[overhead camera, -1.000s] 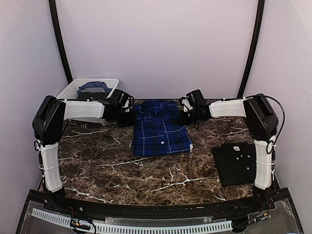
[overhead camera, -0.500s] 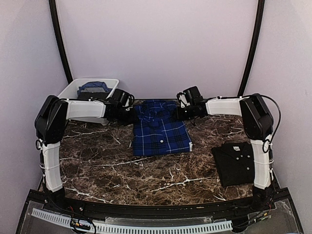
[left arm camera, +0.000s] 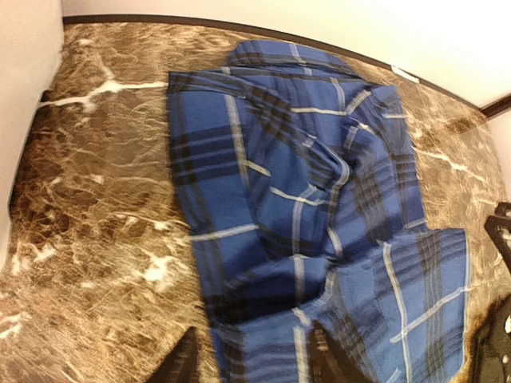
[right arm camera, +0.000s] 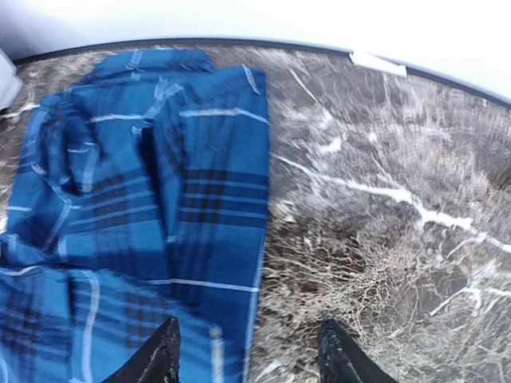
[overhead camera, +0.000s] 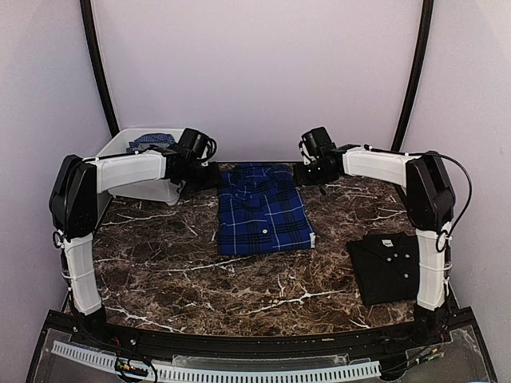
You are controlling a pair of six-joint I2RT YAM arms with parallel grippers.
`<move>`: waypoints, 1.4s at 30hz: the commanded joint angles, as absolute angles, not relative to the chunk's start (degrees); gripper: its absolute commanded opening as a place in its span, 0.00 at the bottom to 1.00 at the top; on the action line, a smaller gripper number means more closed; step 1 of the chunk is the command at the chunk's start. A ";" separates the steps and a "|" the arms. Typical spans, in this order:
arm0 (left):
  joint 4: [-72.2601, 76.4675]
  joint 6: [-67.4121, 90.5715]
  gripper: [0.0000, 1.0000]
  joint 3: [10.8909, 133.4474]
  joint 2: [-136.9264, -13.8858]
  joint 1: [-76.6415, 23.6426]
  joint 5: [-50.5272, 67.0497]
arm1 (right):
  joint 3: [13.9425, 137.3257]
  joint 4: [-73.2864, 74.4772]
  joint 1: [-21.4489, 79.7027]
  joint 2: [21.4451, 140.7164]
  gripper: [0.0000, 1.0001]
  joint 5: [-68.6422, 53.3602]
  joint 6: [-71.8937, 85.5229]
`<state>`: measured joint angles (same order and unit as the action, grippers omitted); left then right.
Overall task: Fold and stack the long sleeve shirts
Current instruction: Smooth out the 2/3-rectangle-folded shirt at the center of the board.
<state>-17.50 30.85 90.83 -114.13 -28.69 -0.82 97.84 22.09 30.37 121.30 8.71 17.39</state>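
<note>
The blue plaid shirt (overhead camera: pixel 263 209) lies folded at the far middle of the counter (overhead camera: pixel 176 263), and the black shirt (overhead camera: pixel 389 267) lies folded at the near right. The left hand (left arm camera: pixel 255 363) and right hand (right arm camera: pixel 251 355) flank the plaid's collar end — both released, grasping nothing.

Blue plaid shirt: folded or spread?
Folded: the blue plaid shirt lies as a compact rectangle, collar at the far edge, no sleeves sticking out.

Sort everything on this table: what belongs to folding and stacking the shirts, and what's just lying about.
Belongs to the job: blue plaid shirt, folded mid-table; black shirt, folded at the near right.
Just lying about: white plastic tub at the far left; the blue patterned cloth in it may be another garment, too hidden to tell.
</note>
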 commanded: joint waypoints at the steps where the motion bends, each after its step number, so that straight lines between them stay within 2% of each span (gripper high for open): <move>1: -19.85 32.76 0.30 88.35 -110.09 -32.18 3.68 | 99.17 22.58 34.66 118.61 0.52 6.20 16.32; 3: -17.07 34.32 0.23 86.16 -109.90 -33.07 6.73 | 99.37 22.02 36.15 119.82 0.47 4.80 15.89; 7: -10.76 35.98 0.20 84.22 -111.95 -33.82 11.44 | 102.08 22.75 37.08 124.63 0.43 2.78 15.39; 12: -8.66 36.60 0.20 87.79 -119.27 -33.26 12.96 | 107.70 23.80 36.60 131.43 0.44 2.04 13.96; 18: -11.79 36.61 0.20 92.71 -126.72 -31.66 10.68 | 114.65 26.62 35.01 139.10 0.52 0.98 13.95; 24: -15.26 35.59 0.26 95.80 -128.37 -31.29 8.98 | 115.61 27.16 34.93 137.53 0.63 1.30 13.74; 30: -17.94 33.90 0.34 95.18 -121.60 -31.77 6.84 | 115.02 29.03 34.98 130.82 0.64 4.34 13.81; 34: -17.17 33.69 0.37 91.64 -116.32 -33.35 6.28 | 109.20 27.09 34.91 125.43 0.60 5.68 14.63; 42: -16.02 36.89 0.33 83.26 -112.36 -36.34 7.30 | 103.16 24.72 33.69 126.21 0.39 3.73 15.94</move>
<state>-15.33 35.40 88.20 -114.59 -35.07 7.01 106.08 26.06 34.79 123.28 4.43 14.94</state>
